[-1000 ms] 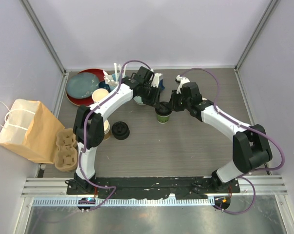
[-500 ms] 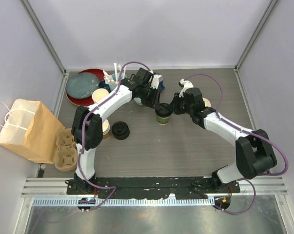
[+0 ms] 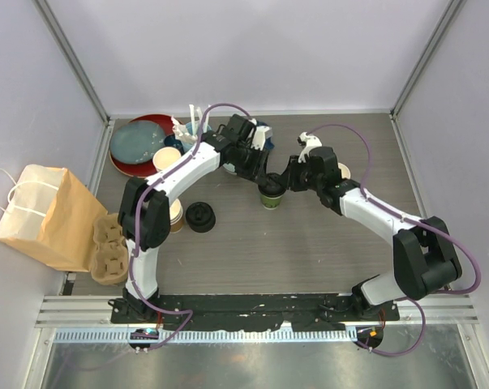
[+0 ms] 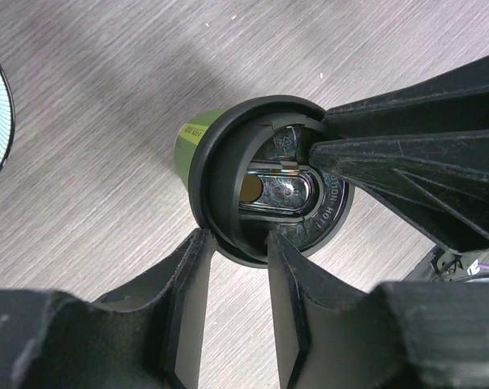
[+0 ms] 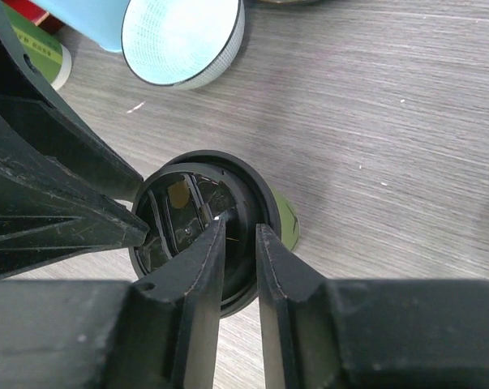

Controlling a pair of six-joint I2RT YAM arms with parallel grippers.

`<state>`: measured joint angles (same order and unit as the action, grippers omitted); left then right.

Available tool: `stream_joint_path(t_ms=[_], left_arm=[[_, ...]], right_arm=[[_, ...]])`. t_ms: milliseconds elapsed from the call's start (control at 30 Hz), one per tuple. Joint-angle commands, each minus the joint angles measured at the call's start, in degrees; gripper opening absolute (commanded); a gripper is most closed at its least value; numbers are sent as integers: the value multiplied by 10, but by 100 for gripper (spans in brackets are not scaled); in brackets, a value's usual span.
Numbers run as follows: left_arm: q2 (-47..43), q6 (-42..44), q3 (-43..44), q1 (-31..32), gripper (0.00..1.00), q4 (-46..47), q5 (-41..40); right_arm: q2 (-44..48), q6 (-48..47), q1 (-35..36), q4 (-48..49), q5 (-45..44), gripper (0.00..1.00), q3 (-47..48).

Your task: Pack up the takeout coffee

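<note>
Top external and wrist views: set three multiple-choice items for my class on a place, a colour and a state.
1. The pulp cup carrier lies: A) beside the paper bag; B) on the red plate; C) atop a cup.
2. The wall of the cup under the black lid is: A) brown; B) green; C) white.
3. That cup is: A) tipped over; B) inside the bag; C) upright, lid on.
1 A: it lies next to the bag in the top view.
2 B: green shows under the lid in both wrist views.
3 C: the wrist cameras look down on the lid atop the standing cup.
</note>
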<state>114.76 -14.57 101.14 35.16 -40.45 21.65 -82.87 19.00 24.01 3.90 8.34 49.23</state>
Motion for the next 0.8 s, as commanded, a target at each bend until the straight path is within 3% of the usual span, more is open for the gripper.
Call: stream_joint_path(t_ms=[0,500,767], left_arm=[[-26,24,27,5,39,-35,1],[-61,60,48,4,46,-50,-28],[-50,66,60,4,46,-46,-21]], right_arm=[[-17,-47,5,-163,12,29,18],[-56,-137,5,-207,34,46,165],[-37,-158,5,-228,54,58,195]])
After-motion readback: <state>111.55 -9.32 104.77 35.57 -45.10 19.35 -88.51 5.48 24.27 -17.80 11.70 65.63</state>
